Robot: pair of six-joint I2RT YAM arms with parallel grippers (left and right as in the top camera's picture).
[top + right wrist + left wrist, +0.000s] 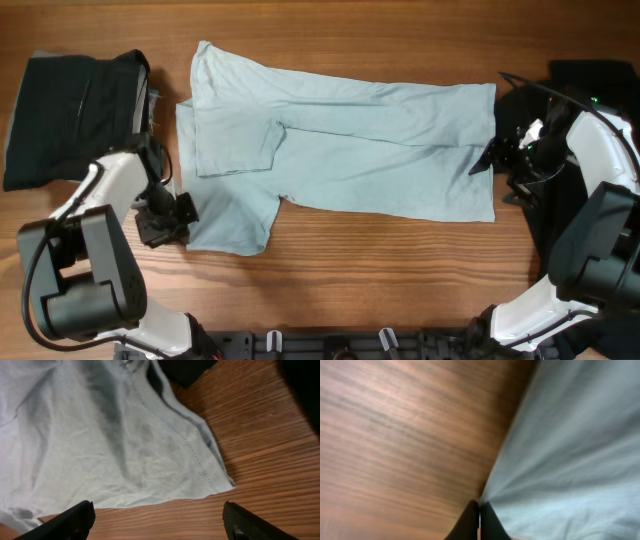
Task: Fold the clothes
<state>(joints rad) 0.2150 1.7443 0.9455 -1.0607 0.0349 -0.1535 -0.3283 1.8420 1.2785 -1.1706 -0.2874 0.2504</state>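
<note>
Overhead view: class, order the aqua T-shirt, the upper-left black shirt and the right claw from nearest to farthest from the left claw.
1. aqua T-shirt, touching the left claw.
2. black shirt, upper left.
3. right claw, far right.

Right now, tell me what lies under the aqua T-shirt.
Bare wooden table shows around the aqua T-shirt; whatever is beneath its fabric is covered and cannot be seen.

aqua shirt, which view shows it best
Overhead: the whole aqua shirt lies spread out, partly folded. Left wrist shows only a blurred edge pinched in the left gripper; right wrist shows one stitched corner.
</note>
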